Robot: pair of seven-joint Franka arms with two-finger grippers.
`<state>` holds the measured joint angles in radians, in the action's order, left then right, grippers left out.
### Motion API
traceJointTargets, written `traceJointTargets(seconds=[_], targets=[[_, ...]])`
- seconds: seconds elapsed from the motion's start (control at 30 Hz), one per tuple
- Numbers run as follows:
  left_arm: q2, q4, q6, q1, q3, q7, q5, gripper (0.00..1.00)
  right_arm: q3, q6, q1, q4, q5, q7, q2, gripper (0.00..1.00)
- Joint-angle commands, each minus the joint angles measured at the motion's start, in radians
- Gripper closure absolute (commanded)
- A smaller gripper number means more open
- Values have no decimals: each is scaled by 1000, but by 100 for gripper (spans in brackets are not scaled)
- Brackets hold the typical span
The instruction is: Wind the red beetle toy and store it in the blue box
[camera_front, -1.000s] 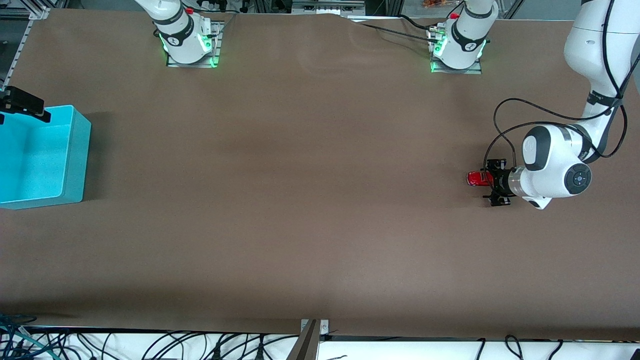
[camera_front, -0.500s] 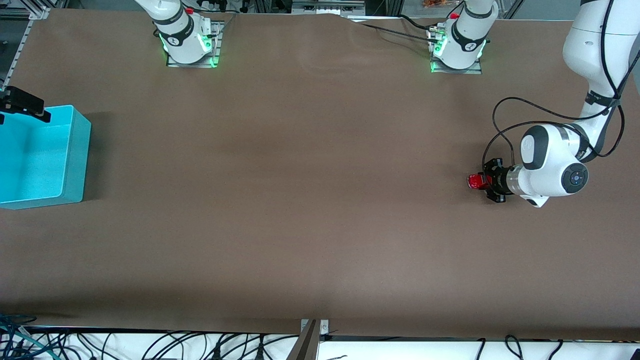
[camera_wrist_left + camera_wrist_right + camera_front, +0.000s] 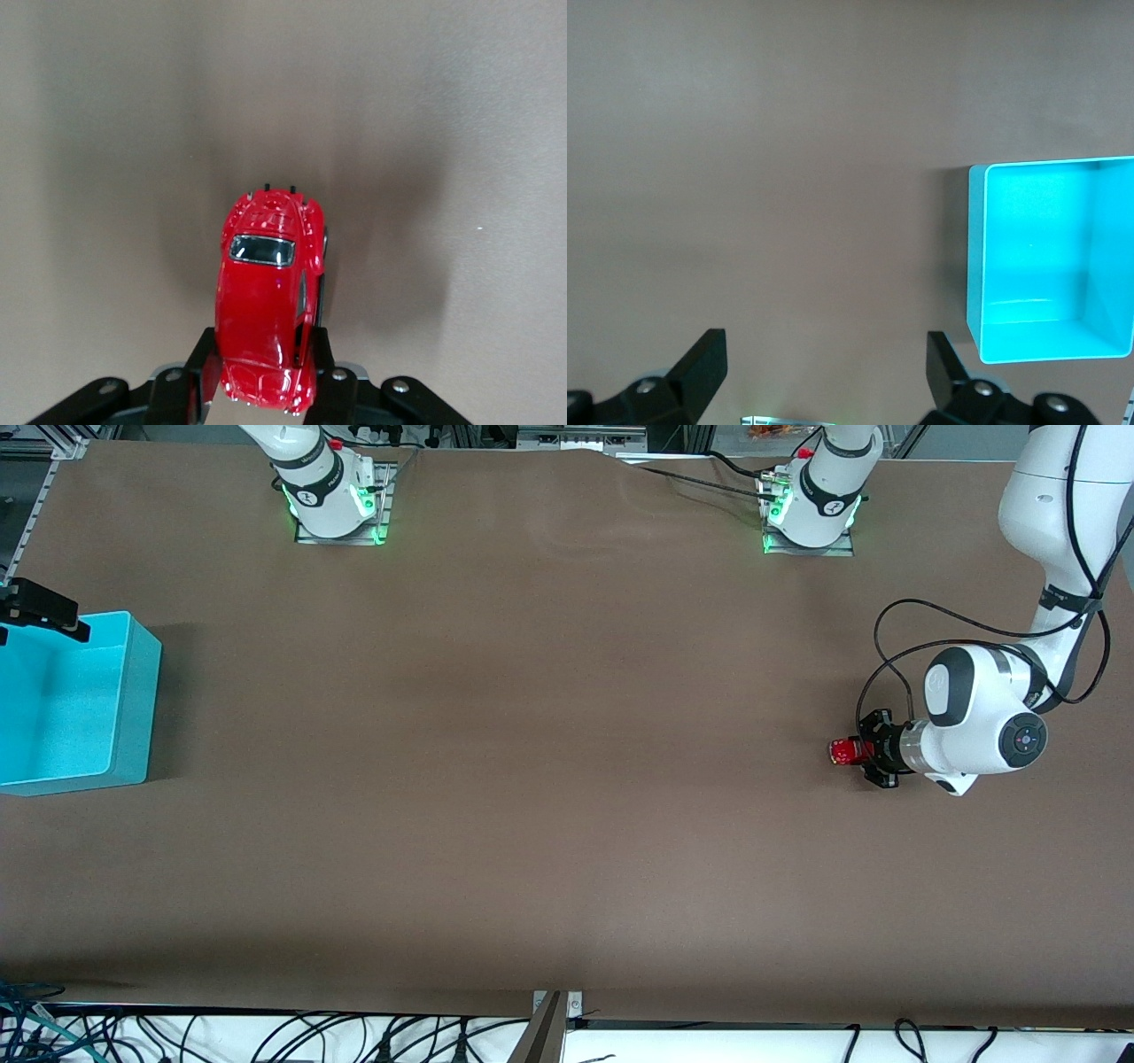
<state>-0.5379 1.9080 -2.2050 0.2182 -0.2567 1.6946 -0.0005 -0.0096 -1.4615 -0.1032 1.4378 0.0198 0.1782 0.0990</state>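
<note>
**Left gripper clamps the beetle**

Left gripper [image 3: 861, 753] is closed on the red beetle [image 3: 844, 752], fingers [image 3: 205, 376] pinching its sides at one end, at about 3 o'clock on the table [image 3: 532, 779]. Right gripper [image 3: 824, 372] waits wide open and empty. Blue box [image 3: 71, 704] sits at 9 o'clock, well apart from the beetle.

The front view looks down from high across the table [image 3: 549, 779], facing both arm bases at its top edge. The left wrist view sits close, aimed down past its fingers [image 3: 312, 372] at the red beetle toy [image 3: 266, 301], also seen in the front view. The right wrist view looks down from higher; it shares the blue box [image 3: 1045, 257] with the front view.
</note>
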Motion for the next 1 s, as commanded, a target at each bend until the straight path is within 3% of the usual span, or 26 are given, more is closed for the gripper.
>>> traceJointTargets(seconds=[0.0, 0.97], targets=[[-2, -26, 7, -14, -33, 43, -4, 100, -1, 10, -4, -17, -14, 18, 1, 0], [-97, -79, -13, 12, -50, 5, -4, 100, 0, 10, -3, -17, -14, 18, 1, 0]])
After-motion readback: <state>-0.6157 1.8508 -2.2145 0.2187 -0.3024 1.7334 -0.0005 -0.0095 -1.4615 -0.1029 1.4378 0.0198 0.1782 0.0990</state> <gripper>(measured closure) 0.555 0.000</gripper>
